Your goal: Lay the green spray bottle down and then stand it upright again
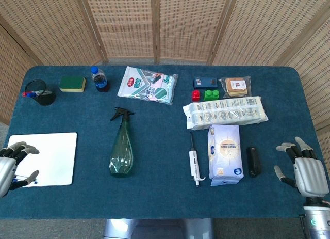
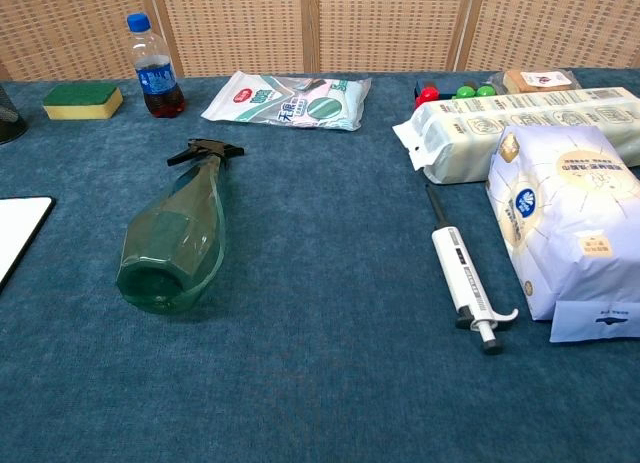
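Here the translucent green plastic spray bottle (image 1: 121, 148) with its black trigger head lies flat on the blue cloth-covered table (image 1: 154, 192), nozzle end pointing away; left hand (image 1: 14, 164) and right hand (image 1: 304, 169) hover empty at the near corners, fingers spread

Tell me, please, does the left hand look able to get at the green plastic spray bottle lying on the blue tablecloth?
Probably yes: the left hand is open over the white board, and only bare cloth lies between it and the green plastic spray bottle.
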Controlling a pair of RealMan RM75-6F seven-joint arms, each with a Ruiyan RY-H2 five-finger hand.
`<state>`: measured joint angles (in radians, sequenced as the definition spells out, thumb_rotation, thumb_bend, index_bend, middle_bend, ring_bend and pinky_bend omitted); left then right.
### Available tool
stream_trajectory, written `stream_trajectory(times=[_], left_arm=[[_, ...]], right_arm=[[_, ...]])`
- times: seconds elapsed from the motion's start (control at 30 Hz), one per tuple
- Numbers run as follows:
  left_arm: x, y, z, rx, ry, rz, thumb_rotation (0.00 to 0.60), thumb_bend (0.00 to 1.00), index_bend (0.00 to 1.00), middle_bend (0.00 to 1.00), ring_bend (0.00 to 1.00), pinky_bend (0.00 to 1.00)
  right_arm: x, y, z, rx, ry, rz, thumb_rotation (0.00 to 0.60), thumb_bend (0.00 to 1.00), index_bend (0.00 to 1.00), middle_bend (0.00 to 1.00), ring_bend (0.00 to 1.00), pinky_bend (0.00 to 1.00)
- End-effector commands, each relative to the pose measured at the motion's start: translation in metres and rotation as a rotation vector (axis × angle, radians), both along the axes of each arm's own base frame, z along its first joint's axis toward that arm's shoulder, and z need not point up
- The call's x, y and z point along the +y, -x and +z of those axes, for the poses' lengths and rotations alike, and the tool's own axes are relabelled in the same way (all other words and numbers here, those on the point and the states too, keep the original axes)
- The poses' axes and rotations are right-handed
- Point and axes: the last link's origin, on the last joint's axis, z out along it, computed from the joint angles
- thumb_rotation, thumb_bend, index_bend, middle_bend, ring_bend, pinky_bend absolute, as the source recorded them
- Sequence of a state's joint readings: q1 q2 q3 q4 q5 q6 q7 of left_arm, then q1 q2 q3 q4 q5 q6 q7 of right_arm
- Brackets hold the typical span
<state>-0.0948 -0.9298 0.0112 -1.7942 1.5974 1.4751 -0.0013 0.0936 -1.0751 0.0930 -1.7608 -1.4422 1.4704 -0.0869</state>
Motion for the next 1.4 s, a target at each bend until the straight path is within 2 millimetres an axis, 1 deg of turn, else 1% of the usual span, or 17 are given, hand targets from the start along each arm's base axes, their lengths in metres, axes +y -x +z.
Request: stream_trajectory(times=[0.03,0.23,0.4,0.57,0.73,0.9,1.0,1.07,1.1,1.17,1.2,1.4], left_arm=[[0.0,0.0,-0.001,0.001,0.005,0.001,0.6,0.3,0.35,0.36,0.24,0.31],[0.001,0.001,-0.003,0.003,0.028,0.004,0.6,0.3,0.34,0.36,0.24,0.3],[0.005,-0.005,-0.003,-0.011,0.062,-0.023,0.6,0.3,0.34,0.36,0.24,0.3],[0.013,-0.015,-0.007,-0.027,0.14,-0.071,0.6,0.3,0.34,0.36,0.24,0.3],[0.029,-0.043,-0.018,-0.019,0.281,-0.175,0.6,0.31,0.33,0.35,0.24,0.3],[0.046,-0.076,-0.035,-0.012,0.421,-0.278,0.6,0.51,0.31,0.33,0.24,0.3],[0.054,-0.089,-0.044,0.006,0.47,-0.316,0.6,0.56,0.3,0.33,0.24,0.3],[0.062,-0.101,-0.055,0.021,0.512,-0.353,0.6,0.56,0.3,0.33,0.24,0.29],[0.068,-0.112,-0.065,0.025,0.549,-0.38,0.6,0.56,0.3,0.32,0.24,0.29],[0.075,-0.121,-0.075,0.026,0.583,-0.397,0.6,0.56,0.3,0.31,0.23,0.29],[0.078,-0.129,-0.083,0.022,0.609,-0.413,0.6,0.56,0.29,0.31,0.22,0.29],[0.091,-0.16,-0.117,-0.005,0.698,-0.471,0.6,0.56,0.29,0.29,0.19,0.29]], right_arm=[[-0.001,0.0,-0.001,0.002,-0.002,0.002,0.6,0.38,0.32,0.3,0.09,0.18],[-0.002,0.0,-0.001,0.005,-0.005,0.002,0.6,0.38,0.32,0.3,0.09,0.18],[0.001,0.001,0.001,0.001,0.005,-0.002,0.6,0.38,0.32,0.3,0.09,0.18],[0.003,0.001,0.003,0.002,0.012,-0.005,0.6,0.38,0.31,0.3,0.09,0.18],[0.005,0.001,0.003,-0.001,0.016,-0.01,0.6,0.38,0.31,0.3,0.09,0.18],[0.008,0.004,0.005,-0.005,0.026,-0.023,0.6,0.38,0.31,0.3,0.09,0.18],[0.01,0.006,0.007,-0.005,0.03,-0.029,0.6,0.38,0.31,0.3,0.09,0.18],[0.013,0.008,0.008,-0.005,0.035,-0.036,0.6,0.38,0.31,0.3,0.09,0.18],[0.014,0.01,0.009,-0.006,0.039,-0.041,0.6,0.38,0.31,0.3,0.09,0.18],[0.015,0.011,0.01,-0.006,0.042,-0.045,0.6,0.38,0.31,0.3,0.09,0.18],[0.017,0.012,0.011,-0.007,0.046,-0.05,0.6,0.38,0.31,0.3,0.09,0.18],[0.021,0.016,0.016,-0.003,0.06,-0.069,0.6,0.38,0.31,0.3,0.09,0.18]])
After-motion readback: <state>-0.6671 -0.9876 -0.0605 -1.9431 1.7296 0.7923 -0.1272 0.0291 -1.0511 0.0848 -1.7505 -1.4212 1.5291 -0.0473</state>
